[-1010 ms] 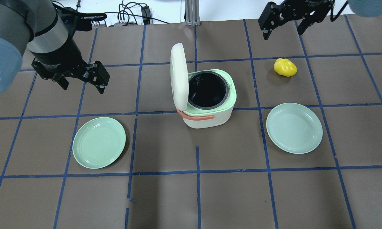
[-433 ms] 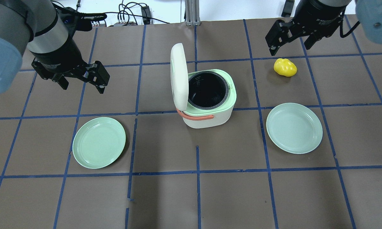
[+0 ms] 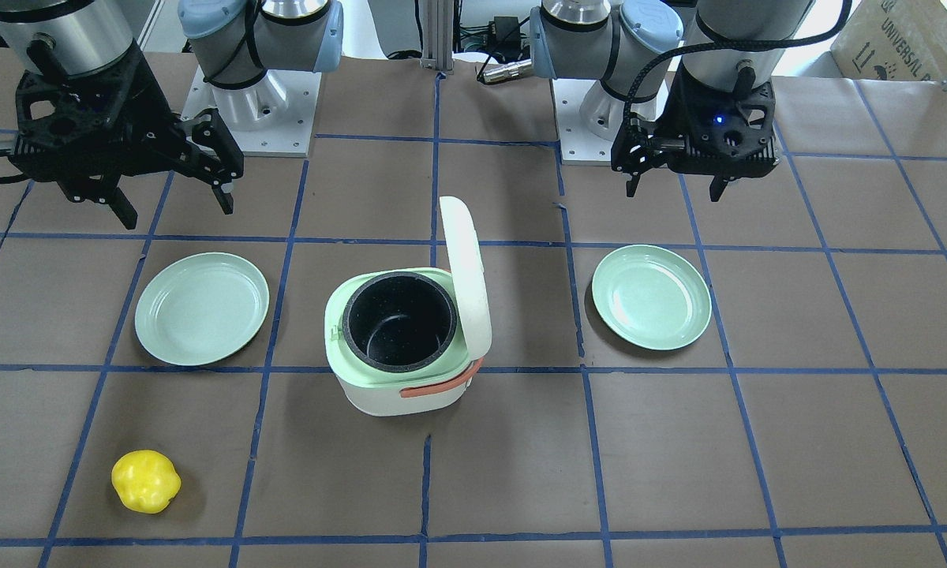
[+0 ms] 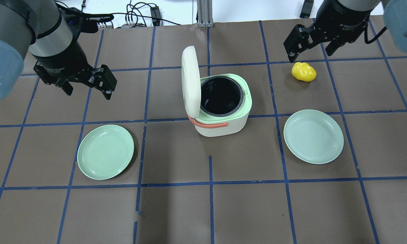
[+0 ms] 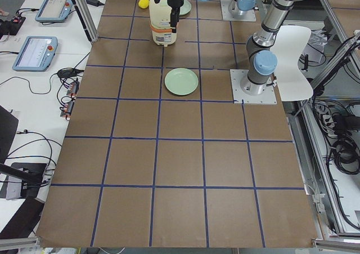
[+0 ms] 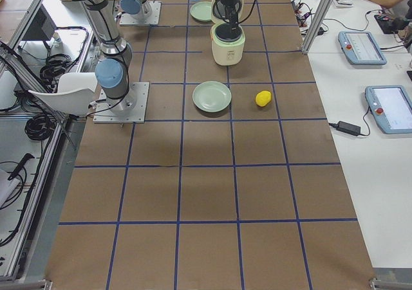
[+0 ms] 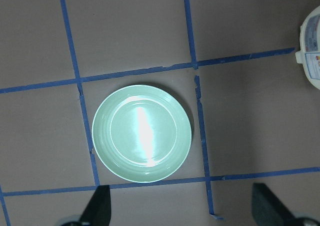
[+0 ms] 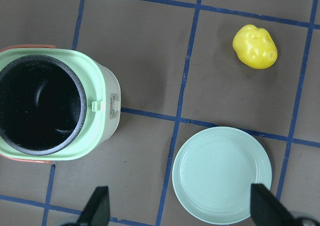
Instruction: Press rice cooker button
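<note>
The white and light-green rice cooker (image 4: pixel 224 112) stands mid-table with its lid (image 4: pixel 190 81) raised upright and the black pot (image 3: pixel 398 319) empty. A small latch button shows on its rim (image 8: pixel 105 105), on the side facing the yellow pepper. My left gripper (image 4: pixel 88 90) is open and empty, hovering left of the cooker, over a green plate (image 7: pixel 142 133). My right gripper (image 4: pixel 308 52) is open and empty, hovering on the right, nearer to me than the yellow pepper (image 4: pixel 303 71). Both also show in the front view, left gripper (image 3: pixel 673 189) and right gripper (image 3: pixel 175 209).
A pale green plate (image 4: pixel 313 136) lies right of the cooker and another (image 4: pixel 105 151) at the near left. The table (image 4: pixel 210 210) is brown with a blue tape grid. The arm bases (image 3: pixel 260 118) stand at the robot's edge.
My right gripper has moved back a little toward me, still open. The left arm, cooker, plates and pepper have not moved.
</note>
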